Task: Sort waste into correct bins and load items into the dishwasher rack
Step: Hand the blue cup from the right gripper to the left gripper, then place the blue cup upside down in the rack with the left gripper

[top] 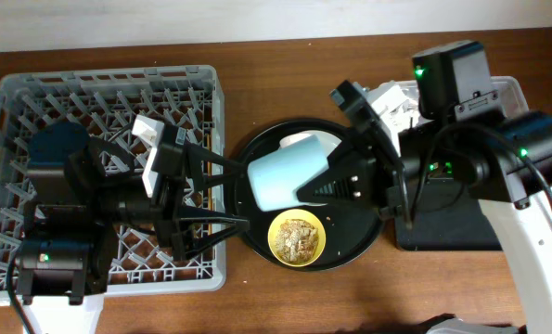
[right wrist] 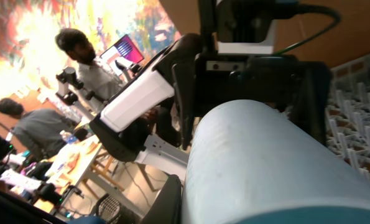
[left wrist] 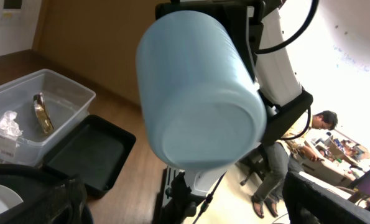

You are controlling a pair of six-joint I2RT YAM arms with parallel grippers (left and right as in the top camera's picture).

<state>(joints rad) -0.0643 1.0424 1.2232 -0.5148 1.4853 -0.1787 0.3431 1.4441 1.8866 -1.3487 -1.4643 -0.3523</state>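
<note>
"Pinching what, the right gripper [top: 329, 176]?"
"It is clamping the mouth end of the smooth light-blue cup [top: 285, 178]. The cup is lying on its side in the air over the round black tray [top: 350, 239], its flat base facing the left arm."
"And the left gripper [top: 249, 193]?"
"Its slim black fingers are spreading wide, tips reaching the cup's base. Whether they are touching it is not showing."
"Below?"
"The small yellow bowl [top: 272, 238] is sitting on that tray, holding brownish crumbly food scraps [top: 297, 239]. A pale round plate [top: 303, 142] is peeking out behind the cup."
"The bins?"
"The clear plastic tub [left wrist: 79, 102] is holding the crumpled white tissue [left wrist: 1, 124] and the gold foil wrapper [left wrist: 43, 115]. The shallow black tray [left wrist: 91, 155] is sitting just beside it. The grey pegged rack [top: 99, 76] is lying under the left arm."
</note>
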